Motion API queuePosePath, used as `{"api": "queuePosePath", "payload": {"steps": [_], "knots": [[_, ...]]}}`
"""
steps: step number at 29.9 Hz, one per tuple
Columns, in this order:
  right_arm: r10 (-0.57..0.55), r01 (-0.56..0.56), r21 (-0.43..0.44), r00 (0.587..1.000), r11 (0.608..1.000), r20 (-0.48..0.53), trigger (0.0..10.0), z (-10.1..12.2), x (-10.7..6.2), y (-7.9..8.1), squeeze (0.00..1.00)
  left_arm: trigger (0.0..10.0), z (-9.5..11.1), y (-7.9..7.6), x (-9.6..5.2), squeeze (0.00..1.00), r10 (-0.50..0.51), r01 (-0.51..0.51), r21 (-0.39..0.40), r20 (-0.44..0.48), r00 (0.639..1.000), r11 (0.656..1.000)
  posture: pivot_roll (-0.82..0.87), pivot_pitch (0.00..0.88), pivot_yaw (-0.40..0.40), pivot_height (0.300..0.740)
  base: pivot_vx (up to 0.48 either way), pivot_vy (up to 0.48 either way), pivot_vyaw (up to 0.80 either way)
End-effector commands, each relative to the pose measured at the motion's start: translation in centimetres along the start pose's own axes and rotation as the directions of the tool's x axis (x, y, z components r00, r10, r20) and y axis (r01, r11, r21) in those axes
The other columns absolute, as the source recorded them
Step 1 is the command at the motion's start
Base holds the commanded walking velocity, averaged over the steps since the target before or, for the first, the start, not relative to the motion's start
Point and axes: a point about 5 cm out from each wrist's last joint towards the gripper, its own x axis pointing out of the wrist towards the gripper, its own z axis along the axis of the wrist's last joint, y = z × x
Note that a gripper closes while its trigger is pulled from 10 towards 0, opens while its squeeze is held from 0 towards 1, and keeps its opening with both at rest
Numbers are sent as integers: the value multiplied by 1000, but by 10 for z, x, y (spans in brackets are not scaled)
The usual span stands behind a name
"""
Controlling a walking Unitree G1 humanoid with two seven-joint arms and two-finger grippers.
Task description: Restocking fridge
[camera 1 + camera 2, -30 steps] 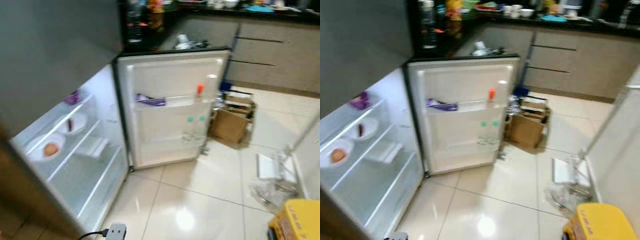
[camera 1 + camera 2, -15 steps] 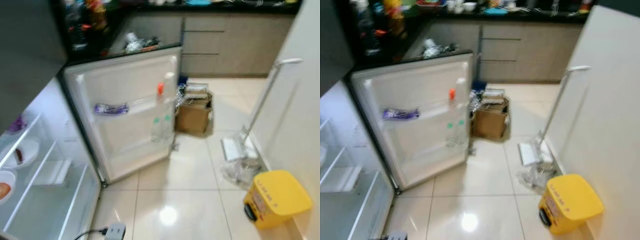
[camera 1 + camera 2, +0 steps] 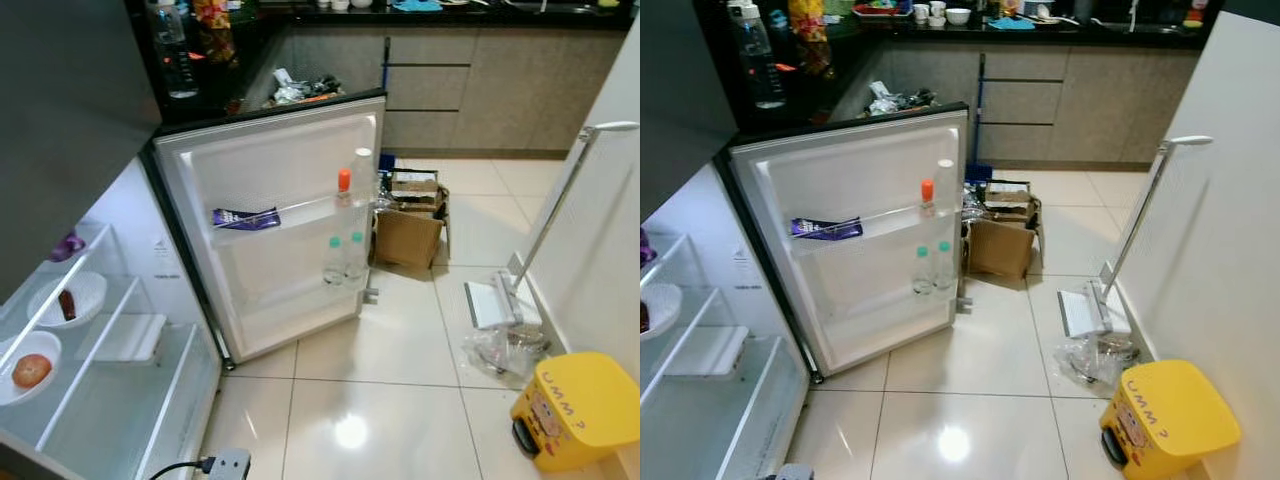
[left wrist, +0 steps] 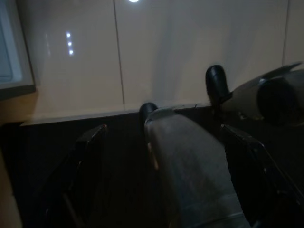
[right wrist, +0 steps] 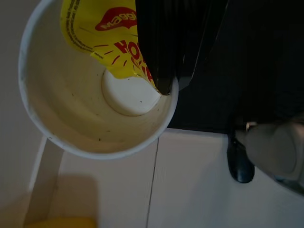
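The fridge stands open at my left, its white door swung wide toward the kitchen. The door shelf holds a purple packet, an orange-capped bottle and two green-capped bottles. On the inner shelves sit two white bowls with food and a flat white tray. My right gripper is shut on the rim of a white noodle cup with a peeled-back yellow lid, held over the floor. My left gripper hangs open in the dark.
A cardboard box stands just beyond the door. A floor mop leans on the white wall at the right, with a crumpled plastic bag and a yellow bin below it. Bottles stand on the dark counter.
The whole picture swung right and then a little back left, so the camera turned. The yellow bin and the mop came more fully into view. Nothing in the scene itself has moved.
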Motion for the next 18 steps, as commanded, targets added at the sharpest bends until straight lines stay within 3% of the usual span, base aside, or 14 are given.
{"api": "queuePosePath", "payload": {"steps": [1,8,13,18], "knots": [[6,-6,16,1000,1000,22,10000,5,1,1,0,10000,-5,3,-2,0,9,-9,0,-16,1000,1000,-84,0,-9,740,0,0,775],[7,-8,26,999,1000,32,10000,6,1,2,0,10000,-4,3,-2,0,2,-2,14,-18,1000,1000,-86,0,-8,740,0,0,772],[-6,5,14,999,1000,41,10000,8,1,2,0,10000,-4,3,-2,0,-5,5,22,-22,1000,1000,-85,0,-8,740,0,0,0],[-4,3,7,998,1000,62,10000,11,1,2,0,10000,-2,2,-1,0,-12,12,4,-11,1000,1000,-86,0,-10,740,0,-358,0]]}}
